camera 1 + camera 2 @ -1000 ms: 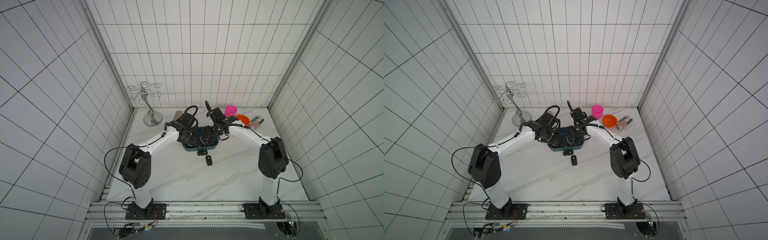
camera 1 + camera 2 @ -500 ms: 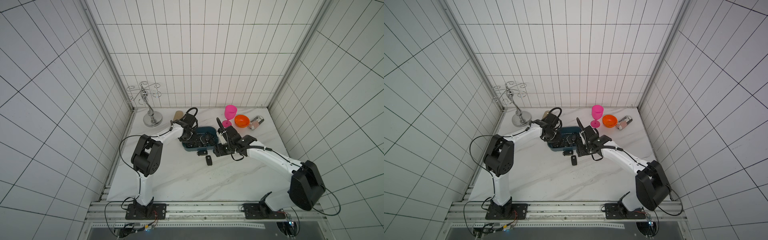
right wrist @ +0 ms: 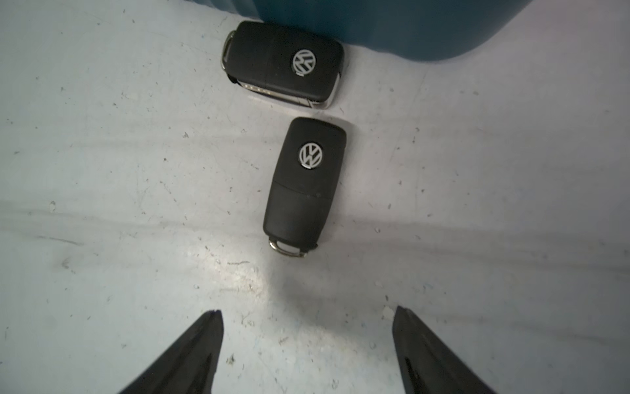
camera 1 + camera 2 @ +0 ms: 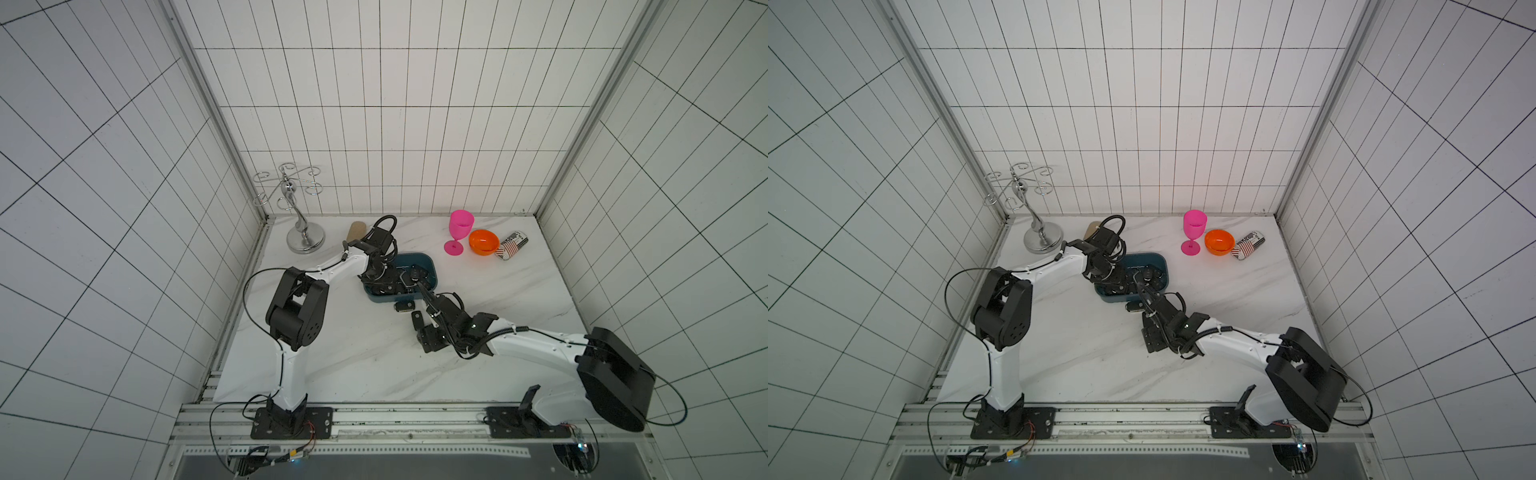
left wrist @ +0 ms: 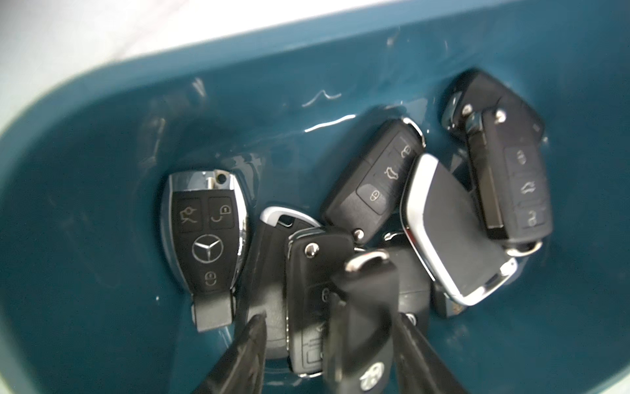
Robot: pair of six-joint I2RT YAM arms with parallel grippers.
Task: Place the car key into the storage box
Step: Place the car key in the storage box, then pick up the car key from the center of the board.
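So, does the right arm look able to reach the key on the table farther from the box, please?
Probably yes: its fingers stand open, pointing at that key, with only bare table between; the other key lies apart, by the box.

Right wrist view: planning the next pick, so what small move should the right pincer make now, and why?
Probably ease the open right pincer forward to straddle the nearer key: it lies on the table outside the storage box, just ahead of its spread, empty jaws.

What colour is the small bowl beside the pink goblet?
The bowl is orange, plain with no pattern; it shows best in a top view.
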